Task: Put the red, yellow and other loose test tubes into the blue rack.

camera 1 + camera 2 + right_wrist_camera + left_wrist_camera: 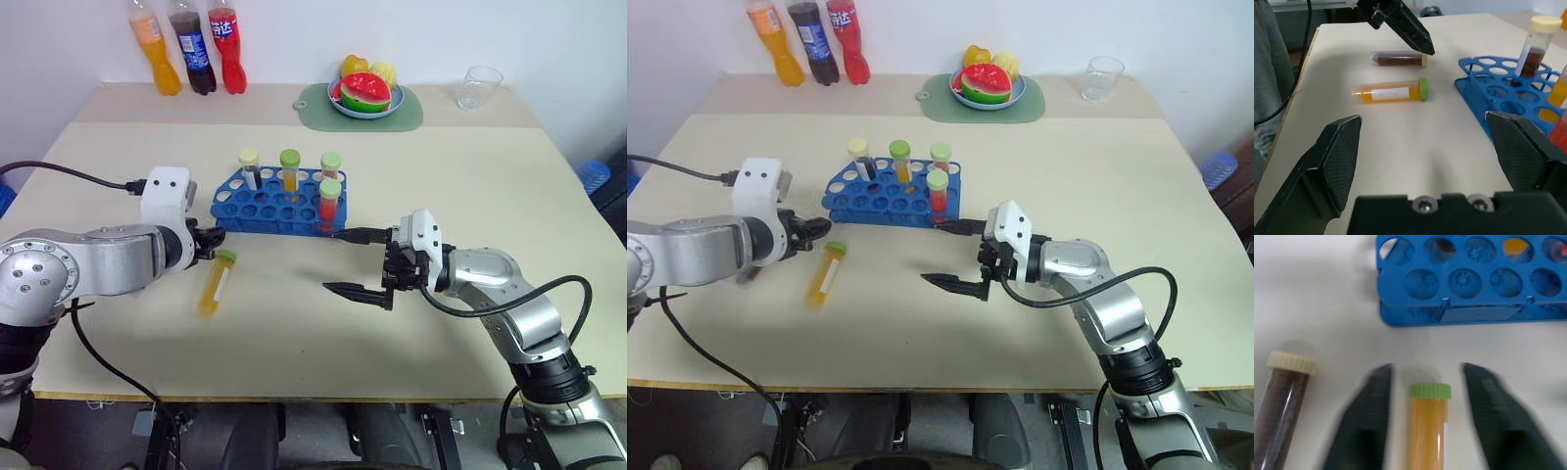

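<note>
The blue rack (257, 212) stands mid-table with several capped tubes upright in it: a dark one (249, 166), an orange one (290, 169) and two red ones (330, 199). A loose orange tube with a green cap (217, 284) lies on the table in front of the rack's left end. In the left wrist view it (1428, 431) lies between the spread fingers of my left gripper (1427, 368), untouched by them. A dark tube with a cream cap (1283, 401) lies beside it. My right gripper (331, 260) hovers open and empty right of the loose tubes, pointing toward them.
Three drink bottles (194, 44) stand at the back left. A plate of fruit (366, 93) on a green mat and a clear glass (480, 86) are at the back right. A cable (69, 176) runs along my left arm.
</note>
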Controlling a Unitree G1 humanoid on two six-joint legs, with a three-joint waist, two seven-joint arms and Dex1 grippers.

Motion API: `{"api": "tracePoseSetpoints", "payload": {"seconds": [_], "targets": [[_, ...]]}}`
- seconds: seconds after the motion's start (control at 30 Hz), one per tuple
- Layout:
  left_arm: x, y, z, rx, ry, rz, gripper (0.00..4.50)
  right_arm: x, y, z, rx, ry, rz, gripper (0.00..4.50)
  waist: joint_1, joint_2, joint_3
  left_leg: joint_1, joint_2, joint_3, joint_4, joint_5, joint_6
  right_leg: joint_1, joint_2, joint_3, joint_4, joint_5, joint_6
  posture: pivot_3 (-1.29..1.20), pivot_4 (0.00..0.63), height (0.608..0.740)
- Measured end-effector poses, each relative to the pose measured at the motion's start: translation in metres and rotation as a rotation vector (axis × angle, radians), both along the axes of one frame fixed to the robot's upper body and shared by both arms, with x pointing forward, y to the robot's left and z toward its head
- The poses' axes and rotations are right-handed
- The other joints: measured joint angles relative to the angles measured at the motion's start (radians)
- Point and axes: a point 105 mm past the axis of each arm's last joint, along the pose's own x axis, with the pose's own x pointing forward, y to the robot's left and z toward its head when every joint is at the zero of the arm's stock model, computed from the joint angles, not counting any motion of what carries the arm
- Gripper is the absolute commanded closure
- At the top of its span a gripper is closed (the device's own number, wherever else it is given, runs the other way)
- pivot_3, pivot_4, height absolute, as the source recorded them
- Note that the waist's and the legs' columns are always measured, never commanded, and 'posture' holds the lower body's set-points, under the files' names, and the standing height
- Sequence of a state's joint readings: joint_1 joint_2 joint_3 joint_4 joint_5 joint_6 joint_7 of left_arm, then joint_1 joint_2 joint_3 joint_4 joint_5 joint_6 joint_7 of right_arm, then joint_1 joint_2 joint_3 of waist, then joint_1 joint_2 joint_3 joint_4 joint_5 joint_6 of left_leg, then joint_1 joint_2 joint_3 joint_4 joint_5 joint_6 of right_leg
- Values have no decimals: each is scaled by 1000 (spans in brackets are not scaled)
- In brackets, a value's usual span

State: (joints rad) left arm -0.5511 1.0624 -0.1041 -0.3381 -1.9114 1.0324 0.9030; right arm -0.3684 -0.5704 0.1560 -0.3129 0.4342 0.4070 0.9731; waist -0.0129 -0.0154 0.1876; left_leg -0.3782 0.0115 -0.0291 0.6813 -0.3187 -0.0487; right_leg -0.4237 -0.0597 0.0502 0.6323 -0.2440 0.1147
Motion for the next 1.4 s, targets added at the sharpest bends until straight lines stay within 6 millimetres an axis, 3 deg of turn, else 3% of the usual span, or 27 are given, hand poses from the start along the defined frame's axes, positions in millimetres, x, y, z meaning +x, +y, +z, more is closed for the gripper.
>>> {"api": "tracePoseSetpoints", "payload": {"seconds": [0.03, 0.37, 0.53, 0.67, 0.77, 0.97, 1.07, 1.17, 1.33, 1.4], "targets": [[-1, 1, -2, 4, 17, 8, 25, 0, 0, 0, 0, 0, 0, 0, 0, 0, 0, 0, 0, 0, 0, 0, 0, 0, 0, 0, 0, 0, 0, 0, 150, 734], [-9, 1, -36, 43, 145, 67, 25, -2, 1, -4, -8, 19, 15, 0, -1, 0, 0, 0, 0, 0, 0, 1, -1, 0, 0, 0, 0, 0, 0, 0, 150, 734], [-13, -10, -56, -13, 205, 78, 25, -18, -4, -8, -65, 74, 87, 0, 4, 0, 0, 0, 0, 0, 1, 1, -1, 0, 0, 0, 0, 0, 0, 0, 150, 734], [-12, -11, -60, -15, 220, 106, 25, -21, -4, -9, -72, 82, 100, 0, 1, 0, 0, 0, 0, 0, 1, 0, -1, 0, 0, 0, 0, 0, 0, 0, 150, 734], [-11, -11, -63, -19, 234, 129, 808, -24, -4, -10, -77, 87, 107, 0, 1, 0, 0, 0, 0, 0, 1, 1, -1, 0, 0, 0, 0, 0, 0, 0, 150, 734], [-6, -7, -60, -6, 225, 163, 3675, -24, -4, -11, -80, 87, 110, 0, 2, 0, 0, 0, 0, 0, 1, 1, -2, 0, 0, 0, 0, 0, 0, 0, 150, 734], [-6, -7, -58, -1, 218, 163, 3695, -24, -3, -11, -81, 87, 111, 0, 2, 0, 0, 0, 0, 0, 1, 3, -5, 0, 0, 0, 0, 0, 0, 0, 150, 734], [-3, 1, -47, 39, 171, 172, 3695, -24, -4, -12, -81, 87, 107, 0, 1, -1, 0, 0, 0, 0, 1, 3, -5, 0, 0, 0, 0, 0, 0, 0, 150, 734], [12, 9, 30, 82, -328, 131, 3695, -18, -6, -17, -73, 91, 39, 0, 2, -1, 0, 0, 0, 2, 0, 3, -6, 0, 1, 0, -2, 0, 0, 0, 150, 734], [11, 8, 45, 89, -504, 114, 3695, -11, -8, -22, -47, 105, -20, 0, 2, 0, 0, 0, 0, 2, -1, 3, -6, 0, 1, 0, -2, 0, 0, 0, 150, 734]]}}
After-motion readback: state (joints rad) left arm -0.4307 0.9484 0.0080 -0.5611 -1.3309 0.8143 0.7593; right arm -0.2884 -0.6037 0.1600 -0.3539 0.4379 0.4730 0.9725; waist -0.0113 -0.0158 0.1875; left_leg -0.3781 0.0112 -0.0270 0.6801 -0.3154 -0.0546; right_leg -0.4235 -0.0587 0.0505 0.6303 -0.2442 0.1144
